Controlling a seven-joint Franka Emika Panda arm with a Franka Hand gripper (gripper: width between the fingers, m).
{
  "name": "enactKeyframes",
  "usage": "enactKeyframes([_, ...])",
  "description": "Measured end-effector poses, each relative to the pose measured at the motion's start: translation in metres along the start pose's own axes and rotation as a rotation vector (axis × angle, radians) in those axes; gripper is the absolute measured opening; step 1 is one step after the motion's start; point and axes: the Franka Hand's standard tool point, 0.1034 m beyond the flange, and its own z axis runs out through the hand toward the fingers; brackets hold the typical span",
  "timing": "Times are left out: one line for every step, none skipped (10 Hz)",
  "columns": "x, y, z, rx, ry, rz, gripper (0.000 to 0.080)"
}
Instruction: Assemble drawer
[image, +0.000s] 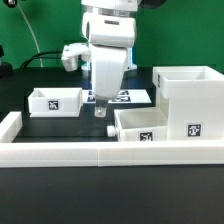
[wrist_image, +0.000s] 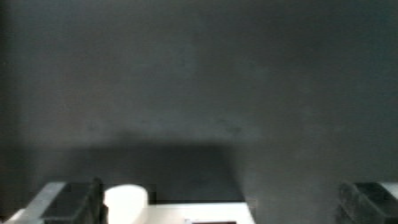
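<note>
**End effector (image: 103, 112) released at a corner of the near tray (image: 140, 127)**

The wrist view shows the fingers (wrist_image: 68, 203). They are spread wide, so the end effector (wrist_image: 222, 205) grips nothing. A white rounded edge sits between them, close to one finger; I cannot tell whether it touches.

Only the exterior view shows the layout. The housing (image: 190, 100) stands on the black worktop (image: 60, 125). The near tray lies just beside it, towards the exterior view's left. The far tray (image: 55, 100) is well apart from the housing on that same side. The marker board (image: 125, 97) lies between far tray and housing, behind the arm. A border wall (image: 100, 152) runs in front of the housing, and a green backdrop (image: 12, 30) hangs behind. The open tops show only white inner walls.
</note>
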Motion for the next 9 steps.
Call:
enactKeyframes([0.0, 0.0, 0.0, 0.0, 0.0, 0.0, 0.0648])
enactKeyframes([0.0, 0.0, 0.0, 0.0, 0.0, 0.0, 0.0648])
enactKeyframes([-0.001, 0.0, 0.0, 0.001, 0.001, -0.002, 0.0648])
enactKeyframes([-0.006, -0.001, 0.001, 0.002, 0.004, -0.006, 0.0648])
enactKeyframes([-0.009, -0.003, 0.006, 0.009, 0.005, -0.012, 0.0648])
enactKeyframes([-0.014, -0.004, 0.01, 0.016, 0.013, -0.023, 0.0648])
enactKeyframes([-0.02, -0.006, 0.013, 0.019, 0.047, -0.027, 0.0648])
enactKeyframes([-0.026, -0.007, 0.014, 0.017, 0.091, -0.007, 0.0648])
enactKeyframes([-0.026, -0.008, 0.015, 0.021, 0.109, 0.009, 0.0648])
